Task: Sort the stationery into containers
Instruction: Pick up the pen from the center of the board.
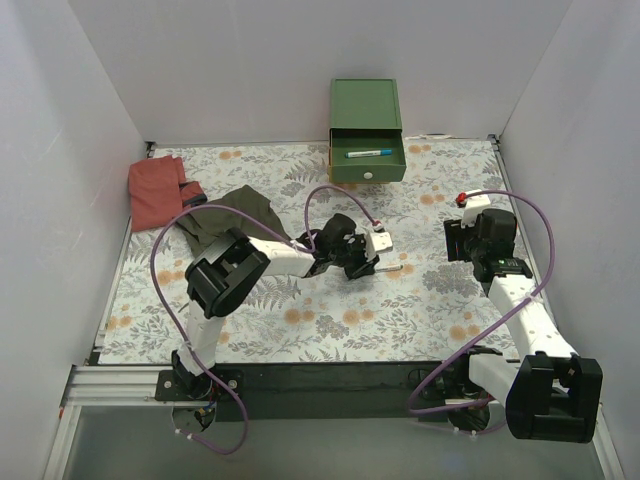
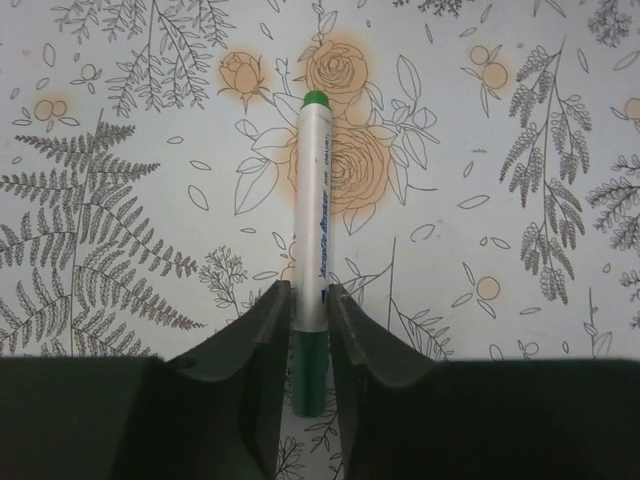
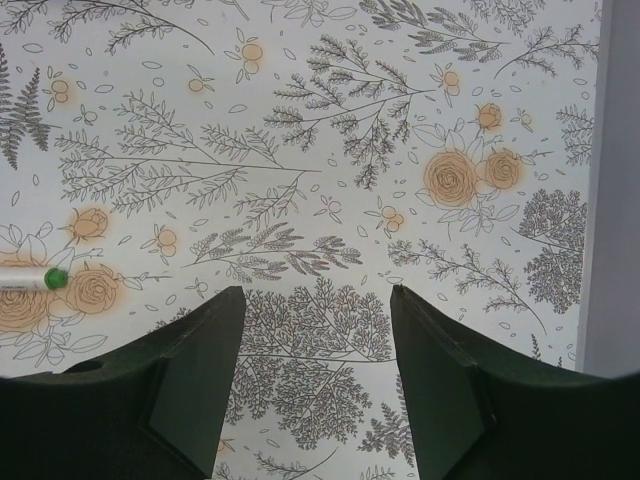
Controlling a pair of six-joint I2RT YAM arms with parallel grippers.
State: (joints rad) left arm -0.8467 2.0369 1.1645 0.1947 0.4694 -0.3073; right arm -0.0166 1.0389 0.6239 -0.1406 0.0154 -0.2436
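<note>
The white marker (image 2: 318, 220) sits clamped in the left gripper (image 2: 310, 292), well out in front of the chest (image 1: 365, 105) and a little to its right. Its two dark fingers (image 2: 265, 320) are pressed against the barrel just above the broad green cap. The cap end is tucked back toward the wrist, and the small green plug at the other end points straight away from it. From above, the marker's long axis runs crosswise, roughly parallel to the chest's front, with the free end aimed at the right arm's side. It lies low over the floral table cover (image 1: 300, 320), though I can't say whether it touches it or is just clear of it. The chest's top drawer (image 1: 395, 160) is pulled out, white knob (image 1: 367, 175) facing the arms. One pen (image 1: 368, 153) lies inside it, also crosswise. The right gripper (image 3: 315, 295) hangs in front and to the right of the chest with its fingers spread wide, nothing between them. In its wrist view the marker's green tip just pokes in at the left edge. To the left of the chest are two crumpled cloths, the dark green cloth (image 1: 240, 208) nearer and the red cloth (image 1: 155, 190) farther out by the wall.
</note>
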